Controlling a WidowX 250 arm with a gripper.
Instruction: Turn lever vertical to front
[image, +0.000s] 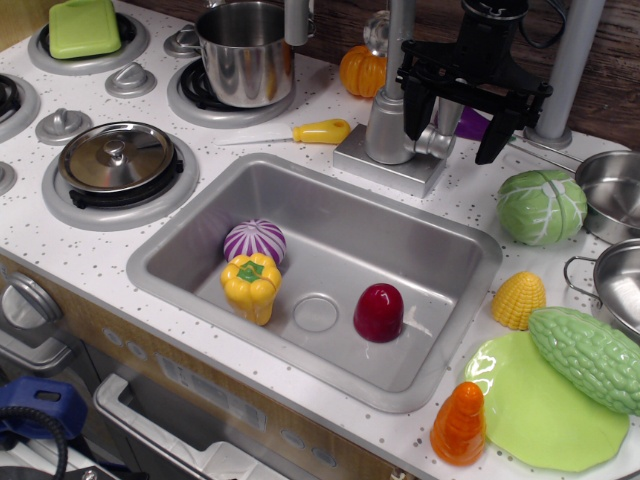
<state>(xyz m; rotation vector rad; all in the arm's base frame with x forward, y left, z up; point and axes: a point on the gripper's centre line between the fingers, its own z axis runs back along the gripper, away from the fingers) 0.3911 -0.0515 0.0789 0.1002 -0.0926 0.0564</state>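
Observation:
The lever (437, 142) is a short silver-grey stub jutting to the right from the base of the grey faucet column (390, 110), behind the sink. My black gripper (455, 128) hangs from above just right of the column. It is open, with its fingers spread wide. The left finger (413, 115) is next to the column and the right finger (497, 135) is well clear to the right. The lever lies low between the two fingers, nearer the left one. I cannot tell whether either finger touches it.
The sink (200, 225) holds a purple onion (254, 241), a yellow pepper (250, 285) and a red piece (379, 312). A cabbage (542, 206), pots (612, 195), corn (519, 299) and a green plate (540, 415) stand right. A pumpkin (362, 70), a knife (310, 132), a pot (245, 52) and stove burners lie left.

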